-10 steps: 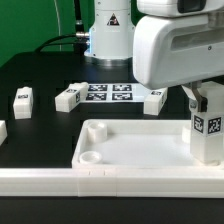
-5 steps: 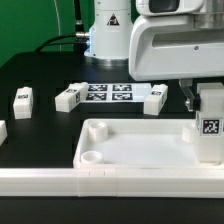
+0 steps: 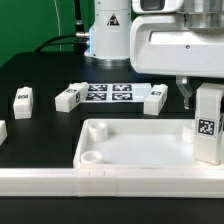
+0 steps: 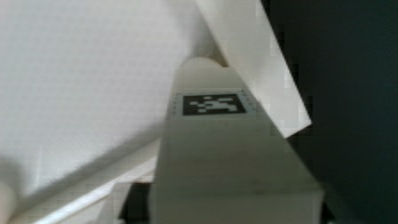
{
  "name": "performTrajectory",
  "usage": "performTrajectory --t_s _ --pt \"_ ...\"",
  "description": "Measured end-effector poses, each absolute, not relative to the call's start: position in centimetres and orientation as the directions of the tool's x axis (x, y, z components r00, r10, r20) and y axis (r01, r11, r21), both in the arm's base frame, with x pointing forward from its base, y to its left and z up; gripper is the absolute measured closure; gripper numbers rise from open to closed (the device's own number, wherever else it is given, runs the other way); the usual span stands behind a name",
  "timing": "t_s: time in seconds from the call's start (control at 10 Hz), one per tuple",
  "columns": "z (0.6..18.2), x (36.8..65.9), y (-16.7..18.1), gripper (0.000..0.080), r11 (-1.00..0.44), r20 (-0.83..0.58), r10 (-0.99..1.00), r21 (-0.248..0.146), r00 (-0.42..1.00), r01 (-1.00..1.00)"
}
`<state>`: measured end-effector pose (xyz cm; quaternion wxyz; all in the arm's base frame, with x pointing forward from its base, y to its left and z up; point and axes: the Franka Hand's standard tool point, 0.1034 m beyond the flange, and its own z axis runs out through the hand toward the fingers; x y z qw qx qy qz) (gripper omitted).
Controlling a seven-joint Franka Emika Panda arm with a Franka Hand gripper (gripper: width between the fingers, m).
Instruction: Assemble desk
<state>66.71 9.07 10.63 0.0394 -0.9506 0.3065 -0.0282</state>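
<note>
The desk top (image 3: 130,150), a white rimmed tray with round corner sockets, lies at the front of the black table. My gripper (image 3: 203,95) is shut on one white leg (image 3: 208,125). It holds the leg upright over the tray's corner at the exterior view's right. In the wrist view the leg (image 4: 222,150) fills the middle, its tag facing the camera, with the tray's rim (image 4: 249,50) beyond it. Dark fingers (image 4: 151,195) press on its sides. Whether the leg's foot sits in the socket is hidden.
Three loose legs (image 3: 20,98), (image 3: 67,97), (image 3: 155,100) lie behind the tray, around the marker board (image 3: 108,93). Another white part (image 3: 2,130) shows at the left edge. A long low white rail (image 3: 60,180) runs along the front. The robot base (image 3: 108,30) stands at the back.
The gripper body has turned in place. The held leg's tag has moved toward the middle of its face, as the leg turned a lot with the gripper.
</note>
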Motion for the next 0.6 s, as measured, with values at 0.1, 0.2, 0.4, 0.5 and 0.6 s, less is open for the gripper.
performTrajectory --t_s 0.1,0.2,0.4,0.5,0.6 --pt "10.62 66.73 9.01 0.0509 -0.741 0.021 -0.669 -0.094 0.743 -0.665" --pt "10.61 66.72 9.0 0.0509 -0.673 0.012 -0.738 -0.095 0.675 -0.734" --pt "10.58 66.63 8.91 0.0509 -0.507 -0.007 -0.861 -0.09 0.509 -0.858" --pt "10.57 66.6 8.9 0.0509 -0.437 -0.015 -0.898 -0.087 0.44 -0.895" --pt "10.58 66.57 8.86 0.0509 -0.402 -0.02 -0.914 -0.082 0.405 -0.912"
